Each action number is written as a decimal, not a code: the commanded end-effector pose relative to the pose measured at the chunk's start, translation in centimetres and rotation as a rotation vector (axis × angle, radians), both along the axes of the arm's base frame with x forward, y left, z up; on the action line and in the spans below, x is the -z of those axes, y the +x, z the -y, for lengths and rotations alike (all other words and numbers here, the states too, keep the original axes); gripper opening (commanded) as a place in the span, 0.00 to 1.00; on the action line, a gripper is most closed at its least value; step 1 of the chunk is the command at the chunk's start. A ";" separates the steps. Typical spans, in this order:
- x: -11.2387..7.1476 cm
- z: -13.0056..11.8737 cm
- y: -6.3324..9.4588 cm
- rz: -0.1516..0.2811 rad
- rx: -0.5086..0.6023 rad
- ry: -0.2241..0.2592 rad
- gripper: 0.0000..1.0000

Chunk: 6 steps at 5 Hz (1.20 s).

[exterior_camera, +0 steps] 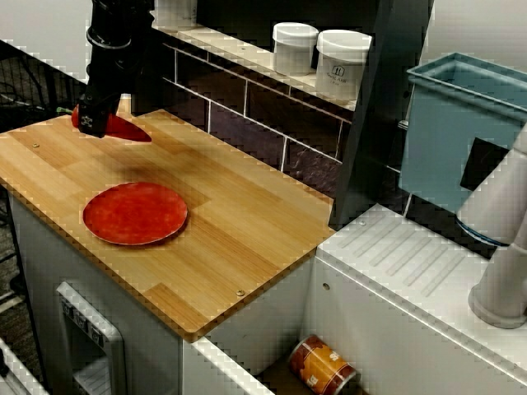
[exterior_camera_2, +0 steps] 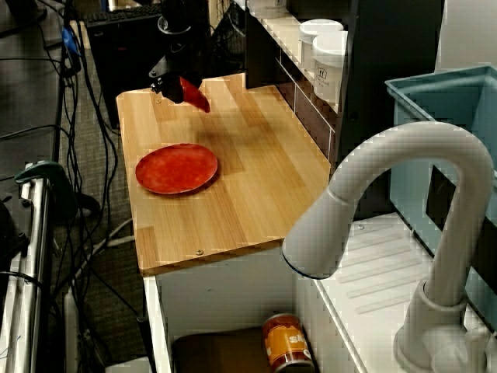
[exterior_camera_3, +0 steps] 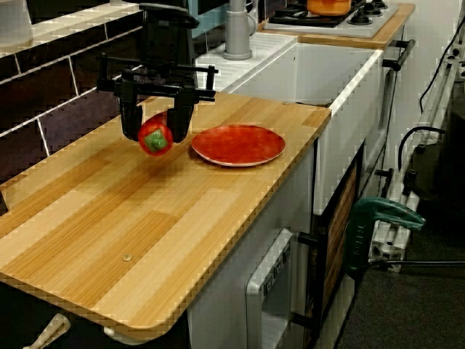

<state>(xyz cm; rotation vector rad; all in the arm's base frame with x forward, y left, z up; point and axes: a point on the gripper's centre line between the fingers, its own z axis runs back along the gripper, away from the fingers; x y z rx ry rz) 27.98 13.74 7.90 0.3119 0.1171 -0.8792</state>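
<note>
Wooden surface (exterior_camera_3: pixel 182 240) is overhung by tool (exterior_camera_3: pixel 155 135), clamped on red pepper (exterior_camera_3: pixel 156 141): judged light, smooth, slippery, best gripped at the broad stem end.

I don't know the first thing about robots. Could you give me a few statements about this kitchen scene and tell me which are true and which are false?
1. The tool grips a red pepper and holds it up off the counter. True.
2. The pepper lies on the red plate. False: the plate is bare, and the pepper is in the tool beside it.
3. On the ledge above the tiles stand white jars. True.
4. A can stands on the counter next to the plate. False: it is down below counter level, in the recess beside the counter.
</note>
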 end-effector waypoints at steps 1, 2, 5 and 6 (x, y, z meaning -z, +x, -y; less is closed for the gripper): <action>-0.6 0.2 1.6 0.049 0.001 0.039 0.00; -0.4 0.4 1.5 0.053 0.000 0.046 0.00; 0.8 1.2 2.5 0.074 -0.100 0.092 0.00; 1.2 1.3 2.5 0.072 -0.129 0.101 0.00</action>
